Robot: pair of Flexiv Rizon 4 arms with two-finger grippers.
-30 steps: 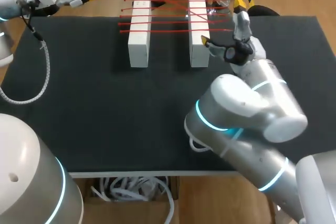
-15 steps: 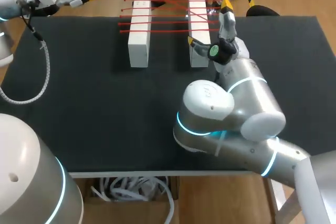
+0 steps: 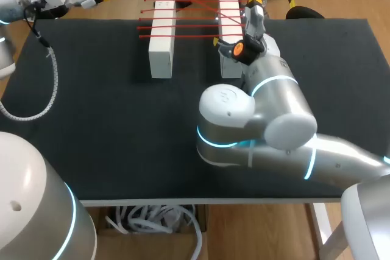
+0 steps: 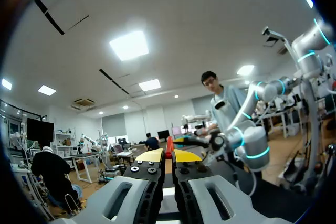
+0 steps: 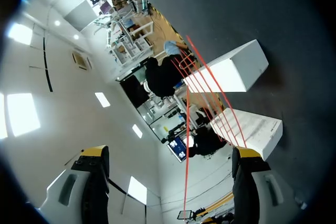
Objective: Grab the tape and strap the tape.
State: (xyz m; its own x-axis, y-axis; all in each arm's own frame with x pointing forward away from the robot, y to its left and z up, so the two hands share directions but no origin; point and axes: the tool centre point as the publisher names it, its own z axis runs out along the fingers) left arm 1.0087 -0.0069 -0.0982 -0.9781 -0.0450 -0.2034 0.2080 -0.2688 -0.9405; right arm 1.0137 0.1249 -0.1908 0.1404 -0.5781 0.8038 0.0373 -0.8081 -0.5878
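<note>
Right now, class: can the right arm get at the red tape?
Probably yes: the right gripper is open, and a tape strand seems to run between its fingers, beside the block. Nothing visible blocks it.

Tape [image 3: 189, 27]: thin red strands, lying loose.
Layout: several near-parallel lines spanning the two white blocks [image 3: 162, 47], with one strand crossing them on a slant.
Held end: pinched between the closed yellow tips of the left gripper [image 4: 168, 156].
Near the right gripper [image 5: 170, 152]: one strand runs through the gap of its wide-spread jaws; the rest lie ahead.
</note>
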